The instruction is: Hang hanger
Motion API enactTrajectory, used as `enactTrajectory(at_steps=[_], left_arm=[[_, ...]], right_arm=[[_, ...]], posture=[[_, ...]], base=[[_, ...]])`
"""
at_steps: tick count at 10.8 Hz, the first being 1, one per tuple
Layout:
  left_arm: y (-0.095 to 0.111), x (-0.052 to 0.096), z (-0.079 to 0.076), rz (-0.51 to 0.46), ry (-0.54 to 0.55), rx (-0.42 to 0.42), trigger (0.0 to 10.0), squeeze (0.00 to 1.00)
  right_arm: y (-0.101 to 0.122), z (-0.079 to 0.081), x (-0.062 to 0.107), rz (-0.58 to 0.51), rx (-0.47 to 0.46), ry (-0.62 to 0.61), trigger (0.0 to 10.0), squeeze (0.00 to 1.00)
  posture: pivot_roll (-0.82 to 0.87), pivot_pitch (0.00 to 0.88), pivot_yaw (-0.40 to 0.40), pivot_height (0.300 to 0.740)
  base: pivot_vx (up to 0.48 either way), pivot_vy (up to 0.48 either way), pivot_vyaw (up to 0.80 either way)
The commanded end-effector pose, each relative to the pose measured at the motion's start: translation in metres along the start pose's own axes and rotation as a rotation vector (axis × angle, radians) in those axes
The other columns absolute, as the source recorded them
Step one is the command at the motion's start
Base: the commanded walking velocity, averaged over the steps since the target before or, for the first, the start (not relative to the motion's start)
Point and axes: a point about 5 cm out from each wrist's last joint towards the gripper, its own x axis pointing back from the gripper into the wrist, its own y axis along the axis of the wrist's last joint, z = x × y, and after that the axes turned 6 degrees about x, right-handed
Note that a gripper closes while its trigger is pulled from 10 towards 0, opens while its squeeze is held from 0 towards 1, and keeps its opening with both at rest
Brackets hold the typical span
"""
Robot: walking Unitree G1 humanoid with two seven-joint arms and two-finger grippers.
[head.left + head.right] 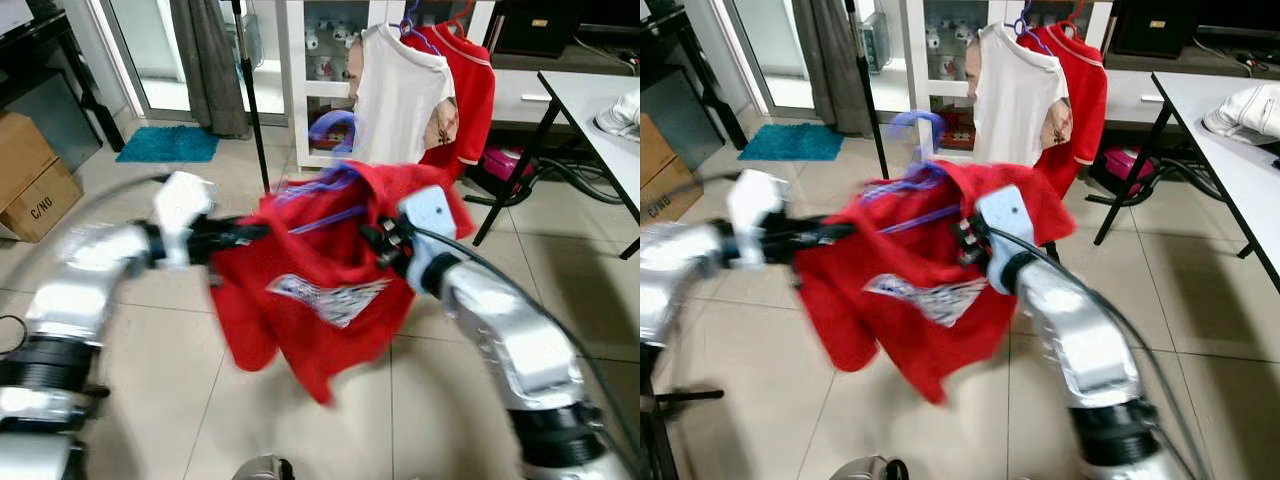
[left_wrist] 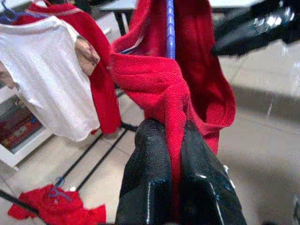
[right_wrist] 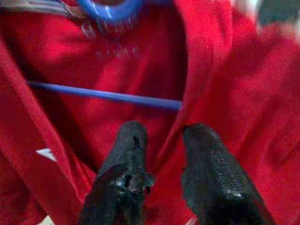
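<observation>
Red shirt (image 1: 320, 290) on a blue hanger (image 1: 325, 185) is held up in mid-air between both arms, centre of the head views, above a tiled floor (image 1: 180, 400). Head views are motion-blurred.

Left gripper (image 2: 176, 154): fingers pinched together on a fold of the red shirt's fabric, cloth squeezed between the two black pads. In the head view it grips the shirt's edge at 9 o'clock of the garment. The hanger's blue bar runs on past the fingertips inside the shirt, not touched by this gripper.

Right gripper (image 3: 161, 133): fingers slightly apart with a fold of red cloth between them; cannot tell whether they actually clamp it. The hanger's blue bar crosses just beyond the fingertips and the blue hook loop sits further off at 12 o'clock in that wrist view. In the head view this gripper sits at the shirt's shoulder, about 2 o'clock of the garment, with the hook (image 1: 335, 128) sticking up at 12 o'clock.

Behind, at 12 to 1 o'clock: a white shirt (image 1: 398, 95) and another red shirt (image 1: 472, 85) hang on a rack. A white table (image 1: 600, 110) at 2 o'clock, a cardboard box (image 1: 30, 175) at 9 o'clock, a teal mat (image 1: 168, 143) at 11 o'clock.
</observation>
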Motion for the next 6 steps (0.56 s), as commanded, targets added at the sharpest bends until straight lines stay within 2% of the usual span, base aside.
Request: enactTrajectory(at_steps=[1,2,3,4,5,6], left_arm=[[0.010,0.013,0.007,-0.003,-0.021,-0.020,0.0,0.00],[0.010,0.019,0.008,0.019,-0.052,-0.025,0.0,0.00],[0.013,0.025,0.007,0.042,-0.127,-0.036,0.0,0.00],[0.015,0.025,0.006,0.049,-0.164,-0.055,0.0,0.00],[0.018,0.023,0.003,0.035,-0.204,-0.090,0.0,0.00],[0.022,0.020,0.000,0.017,-0.245,-0.128,0.0,0.00]], right_arm=[[0.020,-0.007,0.015,-0.139,0.030,0.089,10.0,1.00],[0.029,-0.012,0.027,-0.188,0.072,0.175,10.0,1.00],[0.042,-0.026,0.041,-0.245,0.120,0.244,10.0,1.00],[0.048,-0.033,0.045,-0.268,0.141,0.275,10.0,1.00],[0.051,-0.035,0.047,-0.258,0.190,0.368,10.0,1.00],[0.050,-0.036,0.049,-0.219,0.259,0.463,10.0,0.00]], posture=[[-0.03,0.000,0.094,0.740],[-0.04,0.000,0.102,0.740],[-0.04,0.000,0.109,0.740],[-0.05,0.000,0.118,0.740],[-0.06,0.000,0.123,0.740],[-0.06,0.000,0.122,0.740]], base=[[0.000,0.000,0.00],[0.000,0.000,0.00],[0.000,0.000,0.00],[0.000,0.000,0.00],[0.000,0.000,0.00],[0.000,0.000,0.00]])
